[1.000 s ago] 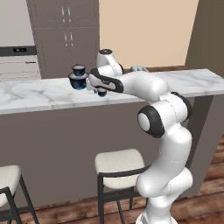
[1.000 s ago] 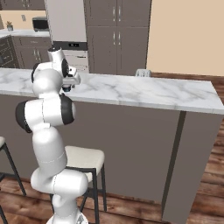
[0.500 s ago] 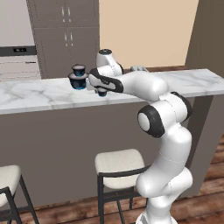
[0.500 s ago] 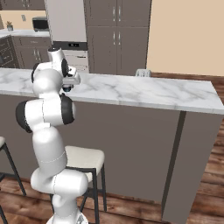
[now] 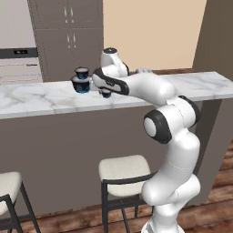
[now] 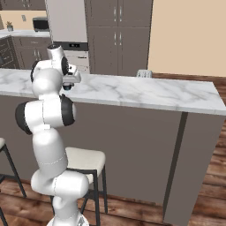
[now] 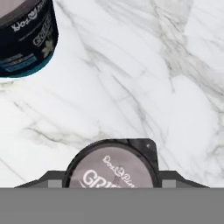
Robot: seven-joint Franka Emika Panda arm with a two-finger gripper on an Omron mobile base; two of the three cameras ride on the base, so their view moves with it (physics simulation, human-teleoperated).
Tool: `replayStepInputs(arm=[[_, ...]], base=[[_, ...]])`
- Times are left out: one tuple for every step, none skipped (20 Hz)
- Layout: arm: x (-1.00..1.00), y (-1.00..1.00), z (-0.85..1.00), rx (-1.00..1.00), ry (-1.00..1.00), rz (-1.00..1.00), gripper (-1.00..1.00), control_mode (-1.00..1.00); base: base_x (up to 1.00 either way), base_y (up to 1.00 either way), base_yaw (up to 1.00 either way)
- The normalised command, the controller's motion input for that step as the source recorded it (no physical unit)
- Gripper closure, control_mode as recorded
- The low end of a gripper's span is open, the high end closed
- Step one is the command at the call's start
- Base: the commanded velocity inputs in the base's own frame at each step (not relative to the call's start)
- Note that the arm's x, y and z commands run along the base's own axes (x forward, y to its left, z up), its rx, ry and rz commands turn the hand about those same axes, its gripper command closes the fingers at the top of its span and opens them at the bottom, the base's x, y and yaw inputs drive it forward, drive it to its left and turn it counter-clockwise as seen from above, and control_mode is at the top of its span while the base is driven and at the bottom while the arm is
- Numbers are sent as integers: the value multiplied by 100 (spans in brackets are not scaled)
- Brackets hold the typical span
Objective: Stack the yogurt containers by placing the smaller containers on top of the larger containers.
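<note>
Marble-white table (image 5: 41,98) carries two of the three cups, and the arm has risen a little over the last second. The claw (image 5: 104,90) is different too: its jaws were wider a second ago and have now come in around the small cup (image 7: 113,167). In the hand view the dark finger tips (image 7: 49,177) stand at both sides of this cup, and they seem to touch its wall, so I judge that the claw holds the small cup at about middle width.

For the task this means the grasp looks made and the lift has begun. The small cup is already raised a little; it is just above the table in the claw, just beside the other two. Of those, the medium cup (image 5: 82,71) already sits on the large cup (image 5: 81,85), so only the small one remains to be placed on top.

The small cup is round, with a pale grey lid that has printed white letters and a dark rim. Another cup (image 7: 24,39) in the hand view, well apart from it, shows a dark side and a blue base.
</note>
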Motion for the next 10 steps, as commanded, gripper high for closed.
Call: replayStepInputs(arm=[[0, 0, 61, 4, 0, -4, 100, -100], [-3, 0, 67, 5, 0, -4, 100, -100], [-4, 0, 71, 6, 0, -4, 100, -100], [-6, 0, 71, 5, 0, -3, 100, -100], [-1, 0, 71, 5, 0, -3, 100, -100], [-1, 0, 70, 5, 0, -1, 100, -100], [-5, 0, 71, 5, 0, 0, 100, -100], [-4, 0, 69, 5, 0, 0, 100, -100], [-9, 0, 67, 5, 0, 0, 100, -100], [-5, 0, 64, 5, 0, 0, 100, -100]], base=[[0, 0, 0], [0, 0, 0], [0, 0, 0], [0, 0, 0], [0, 0, 0], [0, 0, 0], [0, 0, 0], [0, 0, 0], [0, 0, 0], [0, 0, 0]])
